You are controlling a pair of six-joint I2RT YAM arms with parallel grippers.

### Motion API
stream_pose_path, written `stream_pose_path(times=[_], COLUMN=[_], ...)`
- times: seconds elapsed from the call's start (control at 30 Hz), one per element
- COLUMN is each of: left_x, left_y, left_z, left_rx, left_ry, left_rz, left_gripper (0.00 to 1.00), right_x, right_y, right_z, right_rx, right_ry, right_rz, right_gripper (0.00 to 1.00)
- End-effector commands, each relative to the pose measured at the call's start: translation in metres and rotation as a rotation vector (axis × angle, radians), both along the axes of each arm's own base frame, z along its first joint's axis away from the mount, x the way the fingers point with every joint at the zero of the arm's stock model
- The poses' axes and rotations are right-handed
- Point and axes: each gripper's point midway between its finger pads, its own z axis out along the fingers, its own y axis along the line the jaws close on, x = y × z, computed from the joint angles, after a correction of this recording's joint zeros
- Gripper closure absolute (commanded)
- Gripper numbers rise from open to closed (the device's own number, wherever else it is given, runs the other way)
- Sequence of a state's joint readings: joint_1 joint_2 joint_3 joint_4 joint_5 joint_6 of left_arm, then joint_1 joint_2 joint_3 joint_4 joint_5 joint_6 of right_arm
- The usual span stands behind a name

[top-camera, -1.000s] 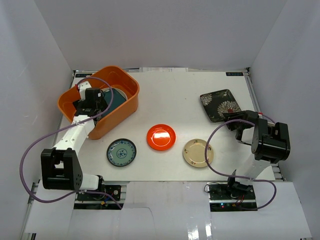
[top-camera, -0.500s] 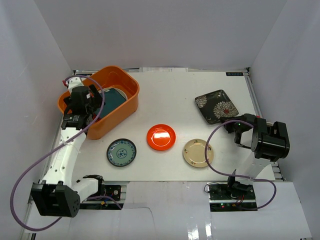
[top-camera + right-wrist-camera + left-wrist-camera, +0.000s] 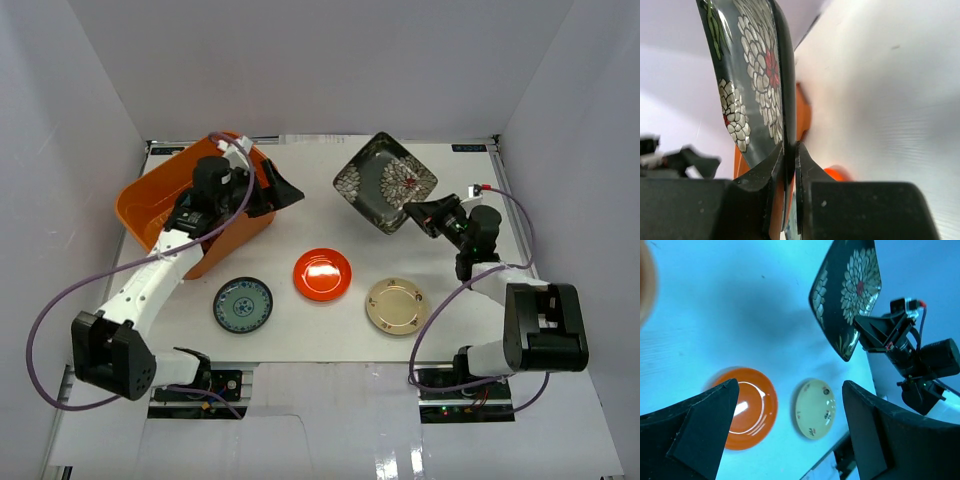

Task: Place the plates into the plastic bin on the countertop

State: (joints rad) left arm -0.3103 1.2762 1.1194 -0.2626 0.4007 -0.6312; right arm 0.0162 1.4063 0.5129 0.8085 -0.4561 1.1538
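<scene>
R pincer (image 3: 414,217) clamps floral plate (image 3: 385,182), aloft

On the white bench (image 3: 330,215): orange rectangular plastic bin (image 3: 142,207) at ten o'clock; round red plate (image 3: 322,274) central, round green-blue patterned plate (image 3: 242,305) at its eight, round beige-gold plate (image 3: 395,306) at its four; above the bench, black floral square plate (image 3: 383,181) at one o'clock.

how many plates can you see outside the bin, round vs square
round plates: 3 (red, green-blue patterned, beige-gold)
square plates: 1 (black floral, held up off the table)
total: 4
</scene>
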Motion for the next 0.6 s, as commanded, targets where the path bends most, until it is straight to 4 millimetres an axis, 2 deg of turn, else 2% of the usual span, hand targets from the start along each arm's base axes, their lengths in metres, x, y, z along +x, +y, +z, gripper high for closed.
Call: stream_pose_path(times=[0.0,0.03,0.1,0.13,0.23,0.27,0.4,0.43,0.5,0.53,0.57], left_x=[-0.004,-0.006,-0.003,0.000,0.010,0.013,0.011,0.010,0.007,0.006,0.006], left_y=[-0.039,-0.053,-0.070,-0.072,-0.072,-0.071,-0.071,-0.072,-0.071,-0.071,-0.070], left_z=[0.026,0.028,0.020,0.019,0.008,-0.001,-0.016,-0.018,-0.018,-0.018,-0.016], left_rx=[-0.097,-0.120,-0.119,-0.115,-0.088,-0.076,-0.068,-0.068,-0.067,-0.066,-0.064], left_ry=[-0.044,-0.046,-0.030,-0.032,-0.031,-0.019,-0.005,0.001,-0.003,-0.006,-0.016], left_rz=[-0.105,-0.133,-0.164,-0.159,-0.123,-0.110,-0.110,-0.117,-0.124,-0.123,-0.122], left_gripper=[0.07,0.07,0.07,0.07,0.14,0.17,0.51,0.69,0.85,0.97,1.00], right_x=[-0.018,-0.025,-0.034,-0.040,-0.054,-0.057,-0.067,-0.069,-0.071,-0.071,-0.072], right_y=[0.041,0.054,0.067,0.078,0.089,0.090,0.097,0.098,0.098,0.098,0.098], right_z=[0.080,0.085,0.091,0.096,0.099,0.100,0.093,0.090,0.084,0.079,0.077], right_rx=[-0.005,-0.007,-0.016,-0.019,-0.016,-0.016,-0.016,-0.017,-0.033,-0.041,-0.048], right_ry=[-0.261,-0.275,-0.288,-0.301,-0.307,-0.311,-0.289,-0.282,-0.273,-0.252,-0.247], right_rz=[0.157,0.193,0.239,0.275,0.315,0.321,0.371,0.379,0.387,0.388,0.390], right_gripper=[0.92,0.92,0.92,0.92,0.92,0.92,0.92,0.92,0.92,0.92,0.92])
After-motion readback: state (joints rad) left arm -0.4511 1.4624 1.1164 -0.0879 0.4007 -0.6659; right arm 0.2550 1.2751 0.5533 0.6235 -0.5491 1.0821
